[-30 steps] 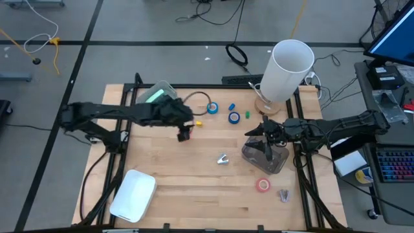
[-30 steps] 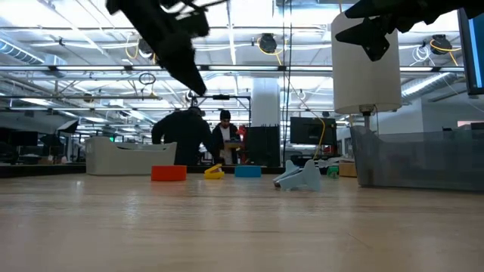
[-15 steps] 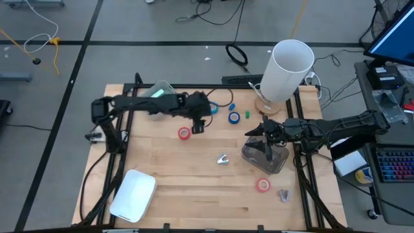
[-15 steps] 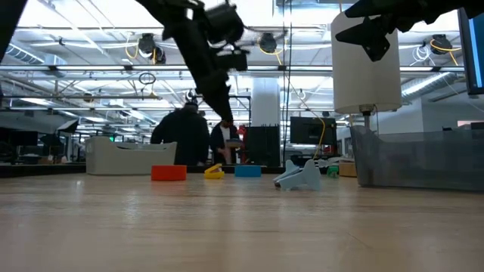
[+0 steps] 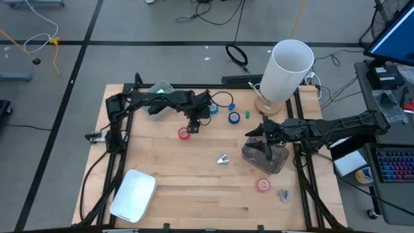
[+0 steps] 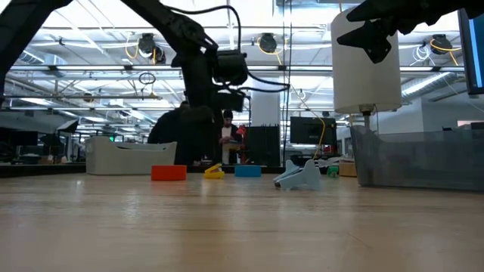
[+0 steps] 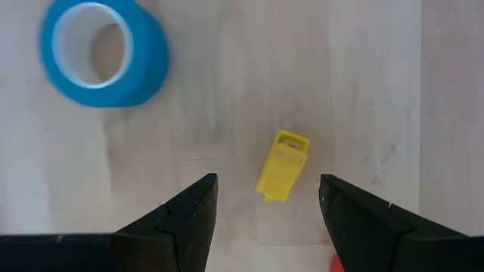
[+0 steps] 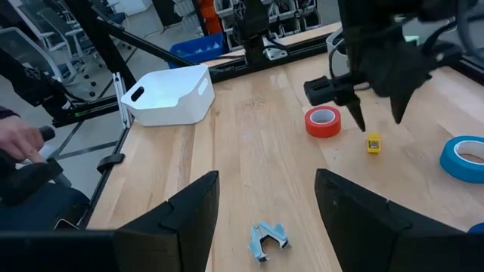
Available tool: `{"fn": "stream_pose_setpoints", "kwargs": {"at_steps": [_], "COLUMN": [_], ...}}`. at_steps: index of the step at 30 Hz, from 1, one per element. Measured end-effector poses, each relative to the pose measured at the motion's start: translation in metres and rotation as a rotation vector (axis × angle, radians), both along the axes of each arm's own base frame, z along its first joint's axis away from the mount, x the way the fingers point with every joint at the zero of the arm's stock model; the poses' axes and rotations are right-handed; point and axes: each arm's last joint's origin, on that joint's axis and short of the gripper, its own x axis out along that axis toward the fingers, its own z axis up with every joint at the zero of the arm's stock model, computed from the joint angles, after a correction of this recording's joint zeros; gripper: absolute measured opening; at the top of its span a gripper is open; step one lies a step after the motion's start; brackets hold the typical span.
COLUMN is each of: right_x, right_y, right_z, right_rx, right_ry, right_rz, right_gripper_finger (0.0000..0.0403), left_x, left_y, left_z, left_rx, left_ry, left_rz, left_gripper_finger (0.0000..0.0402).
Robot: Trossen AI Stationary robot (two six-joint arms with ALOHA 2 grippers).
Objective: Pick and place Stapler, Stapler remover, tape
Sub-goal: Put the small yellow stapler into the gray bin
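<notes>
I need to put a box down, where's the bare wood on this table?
Bare wood lies between the white bin and the red tape roll along the near edge. It is crowded around the left claw, the other red roll and the blue roll.

red tape roll [image 5: 184, 133] flat mid-table, 2nd red roll [image 5: 262, 185] near front, 2 blue rolls [image 5: 233, 117] toward back, grey stapler remover [image 5: 222, 158] centre
</notes>
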Motion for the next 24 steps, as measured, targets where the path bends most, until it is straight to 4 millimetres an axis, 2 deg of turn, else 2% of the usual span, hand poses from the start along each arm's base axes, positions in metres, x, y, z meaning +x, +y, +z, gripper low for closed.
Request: {"fn": "stream_pose_setpoints", "kwargs": {"at_steps": [7, 24], "right_x": [0.0, 0.0], "right_y": [0.0, 0.0], "right_z": [0.0, 0.0], "right_rx": [0.003, 0.003], "right_ry": [-0.001, -0.002], "right_rz": [-0.001, -0.001], "right_gripper_finger": [0.021, 0.021], "left_x": [0.004, 0.006], "left_y": [0.001, 0.002], "left_z": [-0.013, -0.017], "left_rx": [-0.01, -0.042], "left_ry": [0.018, 0.0], "left_rz": [-0.022, -0.041], "left_gripper_finger": [0.0232, 0.0232]}}
